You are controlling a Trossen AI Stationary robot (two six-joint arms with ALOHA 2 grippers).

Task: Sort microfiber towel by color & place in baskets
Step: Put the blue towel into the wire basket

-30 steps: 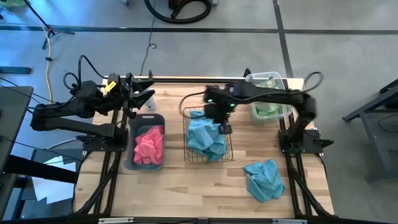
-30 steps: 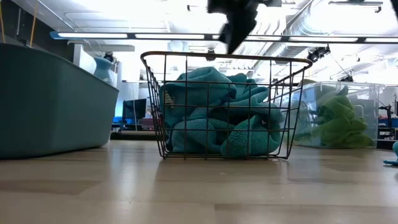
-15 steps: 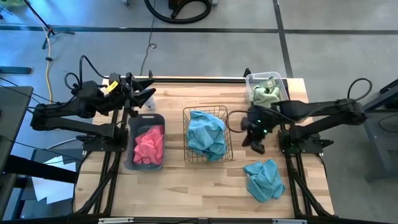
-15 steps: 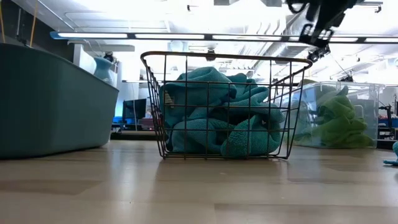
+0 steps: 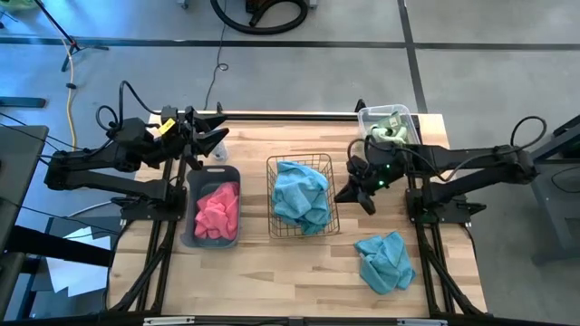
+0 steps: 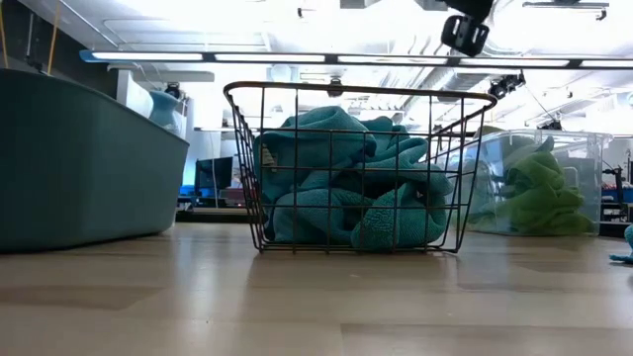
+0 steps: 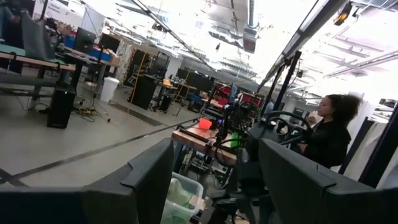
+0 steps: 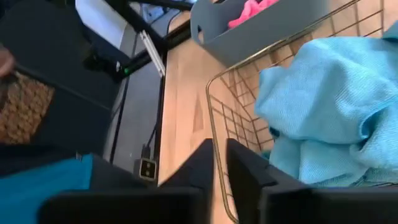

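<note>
Pink towels (image 5: 217, 210) lie in the grey-blue tub (image 5: 191, 201). Teal towels (image 5: 301, 196) fill the wire basket (image 5: 269, 197), also seen in the low view (image 6: 361, 168). Green towels (image 5: 388, 136) sit in the clear bin (image 5: 364, 116). One more teal towel (image 5: 385, 261) lies crumpled on the table near its right front. My right gripper (image 5: 352, 194) hovers just right of the wire basket, fingers nearly together and holding nothing (image 8: 221, 165). My left gripper (image 5: 214, 141) waits open above the table's far left edge (image 7: 214, 180).
The three containers stand in a row across the far half of the table: tub (image 6: 79, 163), wire basket, clear bin (image 6: 534, 183). Bare wood (image 5: 272, 272) lies along the near edge. A person (image 7: 329, 134) shows in the room beyond the table.
My right gripper has moved from above the teal towels in the wire basket toward the table's right edge, clear of the basket, then come back a little toward the basket's right side. The towels have stayed where they were.
</note>
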